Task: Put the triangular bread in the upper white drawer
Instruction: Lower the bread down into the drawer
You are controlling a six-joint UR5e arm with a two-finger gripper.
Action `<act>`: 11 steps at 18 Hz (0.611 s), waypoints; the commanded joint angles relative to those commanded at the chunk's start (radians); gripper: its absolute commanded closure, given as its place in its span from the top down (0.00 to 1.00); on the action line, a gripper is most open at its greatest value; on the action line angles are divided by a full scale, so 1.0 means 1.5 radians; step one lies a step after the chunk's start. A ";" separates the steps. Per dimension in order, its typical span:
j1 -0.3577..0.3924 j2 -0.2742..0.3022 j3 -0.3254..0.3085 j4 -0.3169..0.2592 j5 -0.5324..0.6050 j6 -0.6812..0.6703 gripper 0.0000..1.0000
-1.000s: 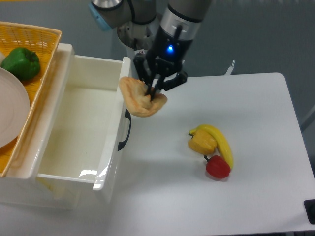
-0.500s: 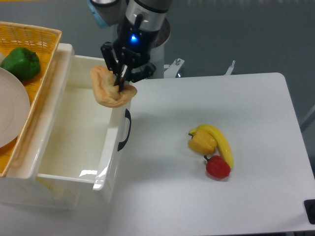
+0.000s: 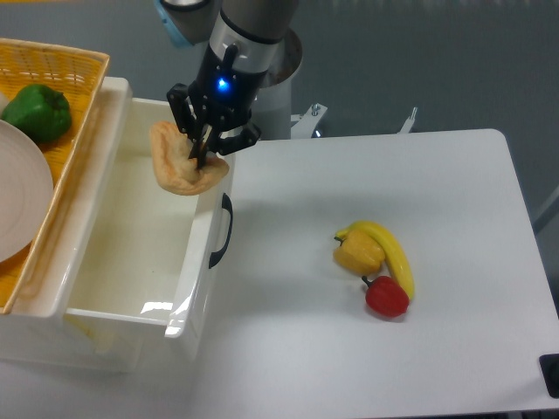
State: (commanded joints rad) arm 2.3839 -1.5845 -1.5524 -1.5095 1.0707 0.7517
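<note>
The upper white drawer [image 3: 105,262] is standing pulled open, its interior bare. A yellow basket [image 3: 61,65] beside it is holding a white plate [image 3: 17,201] and green pepper [image 3: 37,112]. The gripper [image 3: 203,148] is pinching the triangular bread [image 3: 179,166], hanging over the drawer's back right part.

Single fixed camera, high front view, angled down on table [image 3: 454,201], mid-range

White table [image 3: 454,201] bears banana [image 3: 395,255], peppers, drawer [image 3: 199,279].
</note>
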 joint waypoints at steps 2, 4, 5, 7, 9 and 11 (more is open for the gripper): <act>-0.009 -0.008 0.000 0.001 0.000 0.001 0.11; -0.016 -0.014 0.000 0.002 0.000 0.002 0.12; -0.017 -0.014 0.000 0.002 -0.001 0.002 0.12; -0.018 -0.015 0.000 0.002 -0.001 0.002 0.12; -0.023 -0.023 0.000 0.002 0.000 0.002 0.12; -0.024 -0.030 0.000 0.002 0.000 0.002 0.12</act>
State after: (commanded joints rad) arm 2.3485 -1.6290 -1.5524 -1.5064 1.0707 0.7547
